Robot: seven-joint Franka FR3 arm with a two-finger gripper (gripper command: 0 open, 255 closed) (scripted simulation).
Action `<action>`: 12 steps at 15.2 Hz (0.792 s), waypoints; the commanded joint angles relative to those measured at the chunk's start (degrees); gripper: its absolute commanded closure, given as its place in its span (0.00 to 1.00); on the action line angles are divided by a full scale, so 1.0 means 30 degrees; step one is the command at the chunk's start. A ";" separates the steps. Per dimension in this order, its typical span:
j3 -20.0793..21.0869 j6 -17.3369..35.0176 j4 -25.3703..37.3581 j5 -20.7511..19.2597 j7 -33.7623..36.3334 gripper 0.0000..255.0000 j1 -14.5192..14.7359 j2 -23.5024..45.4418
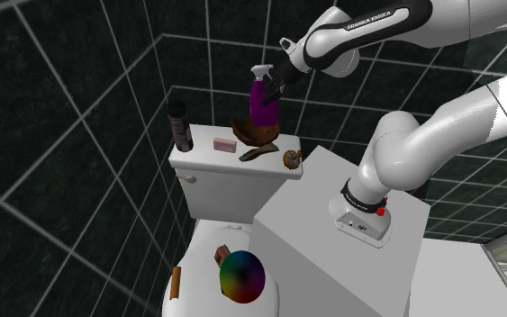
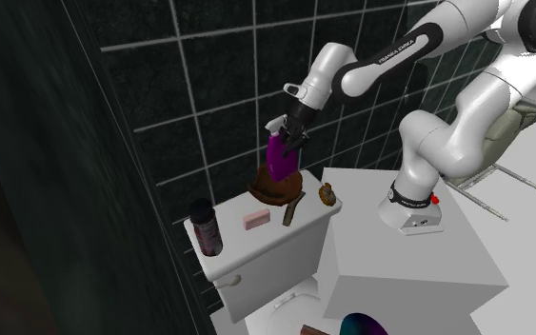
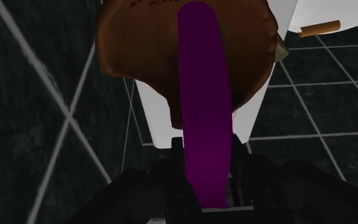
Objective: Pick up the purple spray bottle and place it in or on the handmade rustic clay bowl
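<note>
SPOTTER A: BATHROOM, AT THE TOILET TANK. Your black gripper (image 2: 291, 139) pinches the purple spray bottle (image 2: 278, 157) high on its body. Your wrist view shows a finger pressed to either side.

SPOTTER B: Agreed, and you hold it upright. Its base reaches the mouth of the brown clay bowl (image 1: 251, 133). You cannot tell from these views whether it touches the bowl's floor.

SPOTTER A: That bowl stands on top of the white toilet tank (image 1: 233, 185), against the dark tiled wall (image 1: 80, 90). Just beside it, on the shoulder view's left, you have a pink soap bar (image 1: 224, 143), and further left an upright black can (image 1: 181, 124).

SPOTTER B: In front of the bowl you see a brown brush-like piece (image 1: 258, 153). A small round brown thing (image 1: 290, 160) sits at the tank's corner nearest your white stand (image 1: 314, 243). Lower down, a rainbow-coloured ball (image 1: 242, 276) rests on the toilet seat (image 1: 197, 243), with a small brown block (image 1: 222, 256) just beside it.
</note>
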 commanded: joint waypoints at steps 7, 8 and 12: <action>-0.0043 0.0099 -0.0032 0.0036 -0.0047 0.00 0.0047 0.0049; -0.0044 0.0100 -0.0033 0.0036 -0.0048 0.00 0.0047 0.0049; -0.0044 0.0100 -0.0033 0.0036 -0.0048 0.00 0.0047 0.0049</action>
